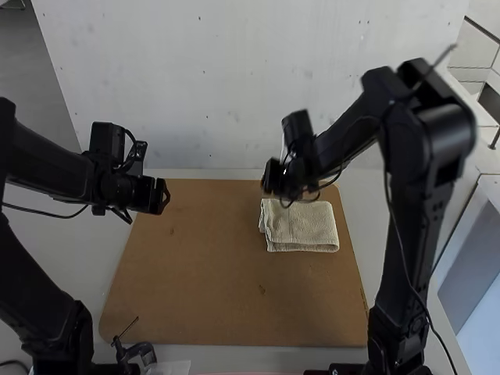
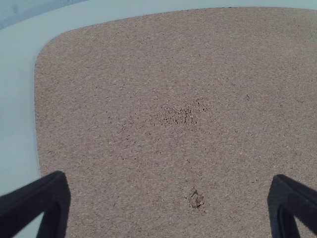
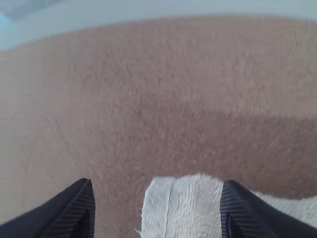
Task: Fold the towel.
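And here we are, with the towel (image 1: pixel 305 234) lying on the brown board (image 1: pixel 195 273), over on its right-hand side toward the far edge. It's folded into a compact, layered rectangle, edges stacked one over another at its left end, a little uneven there.

Up at the towel's far left corner is the right gripper (image 1: pixel 272 178), and the right wrist view gives us the fingers: spread wide, nothing clamped between them! The pale cloth shows between and beyond the tips, one finger overlapping it in that view. Whether that finger actually touches the cloth, I can't tell.

Across to the other side, the left gripper (image 1: pixel 162 197) hangs by the board's far left corner, well apart from the towel. Its wrist view has the fingers wide open too, a gap of bare board between them, scuffed with small dark marks (image 2: pixel 183 115).
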